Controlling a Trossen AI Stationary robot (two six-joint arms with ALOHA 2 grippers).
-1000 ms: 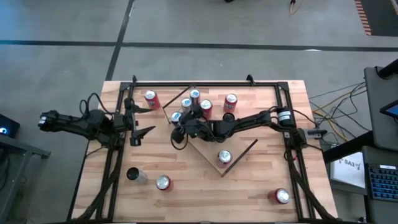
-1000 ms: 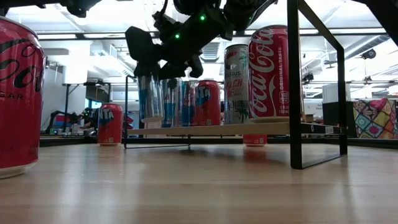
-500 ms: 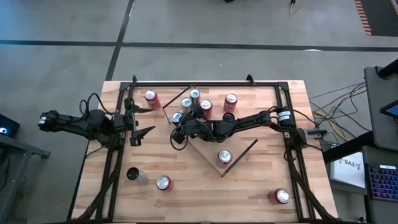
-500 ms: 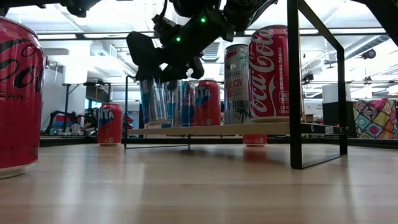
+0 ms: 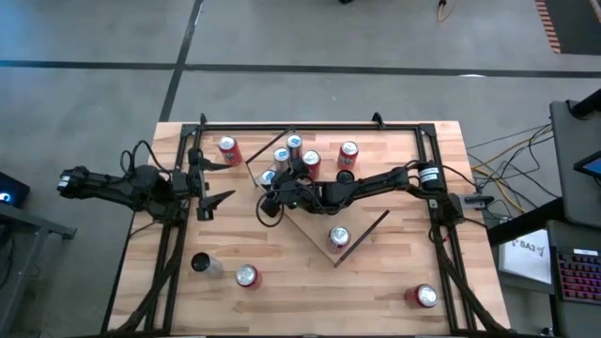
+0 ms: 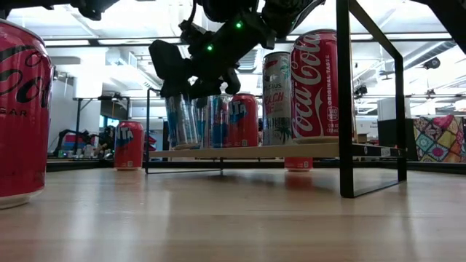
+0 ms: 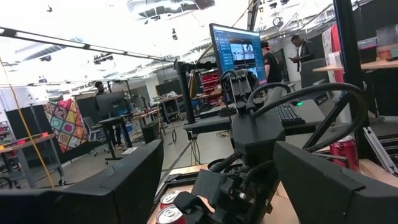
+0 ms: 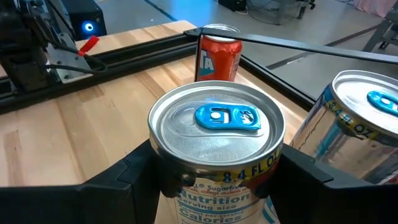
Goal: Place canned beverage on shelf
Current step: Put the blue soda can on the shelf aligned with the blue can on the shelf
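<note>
- High view: right gripper (image 5: 267, 199) reaching left across the shelf (image 5: 362, 225), clamped on a slim can (image 5: 267, 178) at the shelf's left corner. Three cans (image 5: 294, 144) clustered just behind on the board, a red can (image 5: 348, 151) on the table beyond the far edge, one more (image 5: 339, 237) near the front corner. Off the board: red can (image 5: 226, 146) at the back left, grey can (image 5: 201, 264) and red-top can (image 5: 246, 275) front left, another (image 5: 424, 297) front right. Left gripper (image 5: 208, 178) parked at the table's left side, fingers spread wide, empty.
- Low view: slim can (image 6: 178, 120) under the right gripper (image 6: 193, 76), tilted a little, base at the board (image 6: 255, 151) edge; blue and red cans crowded right beside it. Tall Coca-Cola can (image 6: 314, 86) and pale can (image 6: 277, 98) standing to the right. Big red can (image 6: 22, 113) close at the frame's left edge.
- Right wrist view: fingers (image 8: 121, 186) part-open, pressed on both sides of the can (image 8: 216, 149); silver can (image 8: 360, 127) just beside, red can (image 8: 217, 53) behind.
- Left wrist view: own fingers (image 7: 115, 186) wide apart, nothing between; right arm ahead, room and people beyond.
- Against a second ago: can lower and nearer the board in the low view, slightly shifted right; left arm unchanged.
</note>
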